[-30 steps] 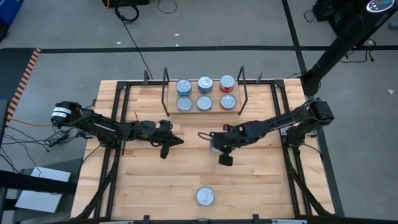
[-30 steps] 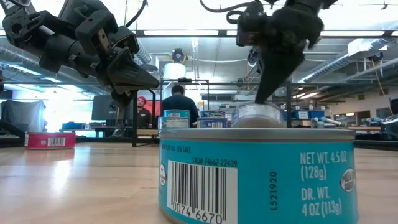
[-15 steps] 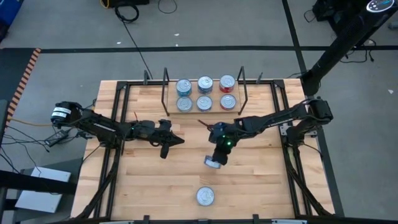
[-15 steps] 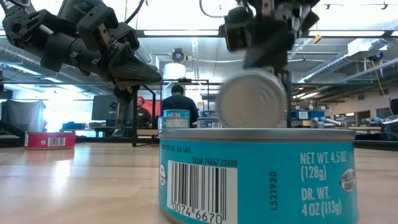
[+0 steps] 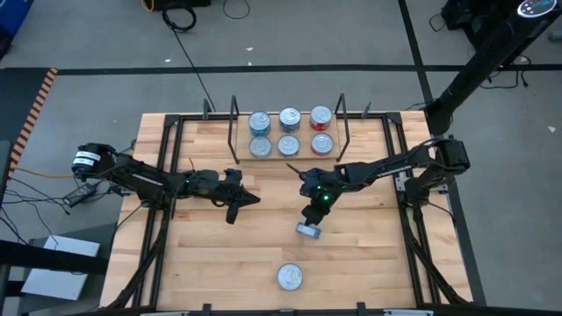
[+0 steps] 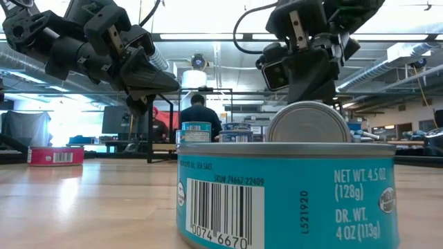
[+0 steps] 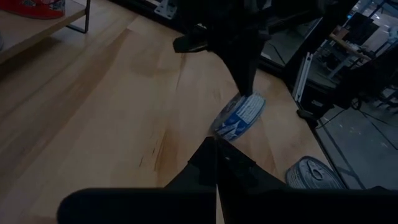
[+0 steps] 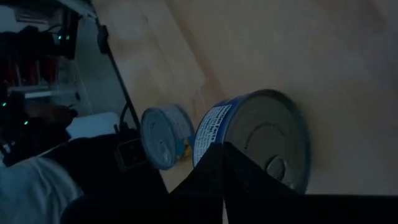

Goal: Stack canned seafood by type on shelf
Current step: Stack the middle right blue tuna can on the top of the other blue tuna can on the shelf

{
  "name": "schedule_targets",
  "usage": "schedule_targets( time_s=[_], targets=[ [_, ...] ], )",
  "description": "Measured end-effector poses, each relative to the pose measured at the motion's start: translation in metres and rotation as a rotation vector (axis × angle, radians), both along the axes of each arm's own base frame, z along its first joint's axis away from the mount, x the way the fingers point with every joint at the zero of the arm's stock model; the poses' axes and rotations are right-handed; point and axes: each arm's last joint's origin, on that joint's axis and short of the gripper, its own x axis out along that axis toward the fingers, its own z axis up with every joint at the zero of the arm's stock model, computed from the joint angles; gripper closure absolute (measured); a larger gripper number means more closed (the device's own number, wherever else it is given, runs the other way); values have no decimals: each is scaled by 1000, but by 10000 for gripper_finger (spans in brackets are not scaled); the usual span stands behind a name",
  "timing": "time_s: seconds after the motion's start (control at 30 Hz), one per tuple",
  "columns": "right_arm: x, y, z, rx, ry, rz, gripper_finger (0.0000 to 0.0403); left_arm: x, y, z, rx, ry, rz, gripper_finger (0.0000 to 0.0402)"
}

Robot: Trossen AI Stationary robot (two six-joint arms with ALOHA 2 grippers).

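Note:
The shelf [image 5: 305, 158] stands at the table's far middle and bears several tins, blue ones [image 5: 260, 123] on the left and two red ones [image 5: 321, 117] on the right. A blue tin [image 5: 308, 231] stands tipped up on its rim at mid-table, its silver lid [image 6: 309, 123] facing the near edge. My right gripper [image 5: 310, 221] is shut just above it. Another blue tin [image 5: 291, 277] rests flat near the front edge. My left gripper [image 5: 255, 199] is shut and hovers left of centre, touching nothing. My right gripper meets the tipped tin's upper rim [image 7: 251, 99] with its shut fingertips [image 7: 247, 87]. The fingers slant down from the far right. The tin leans on edge, its lower rim [image 7: 225, 132] on the tabletop.
Black frame rails [image 5: 167, 175] run along the table's left and right sides. The shelf's wire uprights [image 5: 234, 132] rise at both its ends. Bare wood lies between the two arms and toward the near left. People stand in the room beyond the table.
My right gripper has swung toward the near edge and rolled its wrist, staying shut. The blue tin that lay flat beneath it has tipped up onto its rim and shifted toward the near edge.

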Motion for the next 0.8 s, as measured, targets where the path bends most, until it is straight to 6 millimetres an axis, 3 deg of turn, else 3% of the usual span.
schedule_targets(
  time_s=[0.2,0.43,0.67,0.8],
  targets=[
    [0,-7,-1,-39,-2,-33,367,0,0,0,-1,1,0,400],
    [4,-11,5,-131,-14,-35,288,0,0,0,-19,3,5,400],
    [14,-14,40,-296,3,12,196,0,0,0,-19,3,5,400],
    [15,0,72,-419,56,51,154,0,0,0,-19,3,5,400]
  ],
)
